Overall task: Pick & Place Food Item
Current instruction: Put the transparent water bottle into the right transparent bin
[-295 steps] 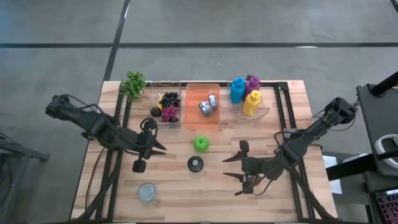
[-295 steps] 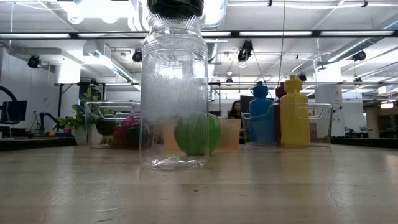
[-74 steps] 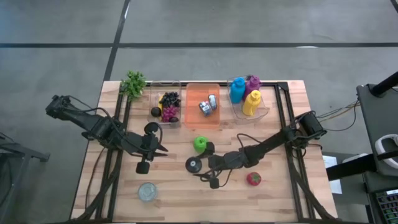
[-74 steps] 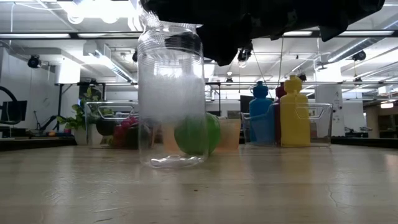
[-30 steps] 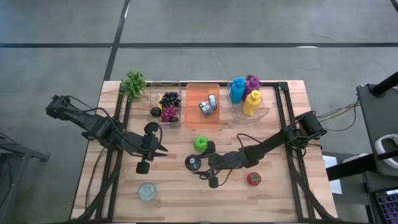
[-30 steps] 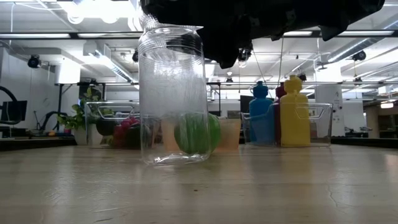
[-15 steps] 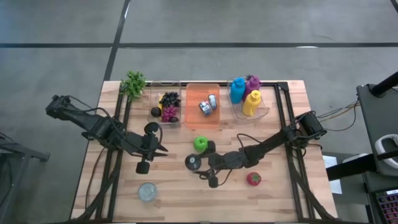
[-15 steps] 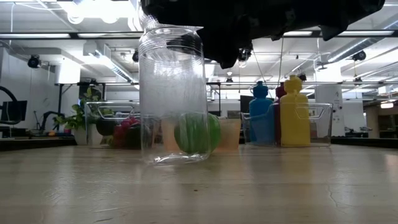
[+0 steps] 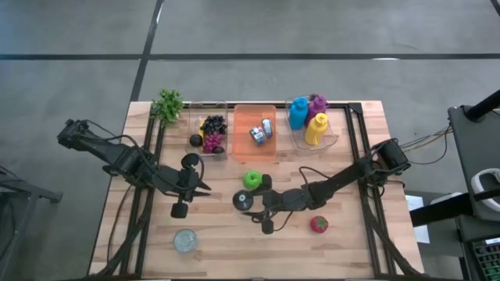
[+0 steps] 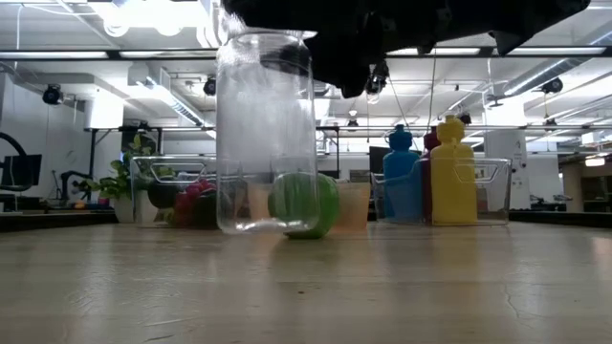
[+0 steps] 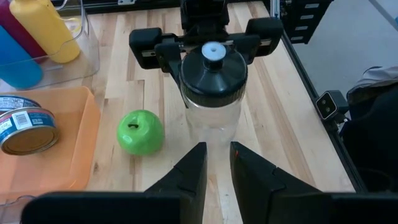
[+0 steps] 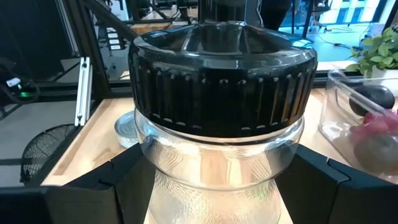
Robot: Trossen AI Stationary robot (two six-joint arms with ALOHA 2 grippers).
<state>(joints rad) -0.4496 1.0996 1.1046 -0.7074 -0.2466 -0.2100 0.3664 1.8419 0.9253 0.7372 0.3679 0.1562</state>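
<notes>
A clear glass jar (image 10: pixel 266 134) with a black screw lid (image 11: pixel 213 62) hangs upright near the table's middle, with my right gripper (image 9: pixel 247 201) shut on it. A green apple (image 9: pixel 251 180) rests on the wood just beyond the jar, toward the far edge. To the right, nearer the front edge, a red strawberry (image 9: pixel 318 225) lies on the table. My left gripper (image 9: pixel 201 187) waits left of the jar, its fingers (image 11: pixel 196 171) shut to a narrow slit with nothing between them. My right gripper pinches the jar's top between its two fingers (image 11: pixel 163 53), at the glass neck (image 12: pixel 217 146) just under the lid. The fingers come about level from the table's right side. The jar stays upright, and its base (image 10: pixel 258 225) hangs a little clear of the table.
Along the far edge stand a clear bin of grapes (image 9: pixel 211 133), an orange tray with cans (image 9: pixel 255 131), a clear bin with coloured bottles (image 9: pixel 311 121) and a small plant (image 9: pixel 167 104). A small glass dish (image 9: pixel 185 240) sits near the front left.
The jar in my right gripper has come up off the table: its base stood on the wood a second ago and now hangs a little above it, upright.
</notes>
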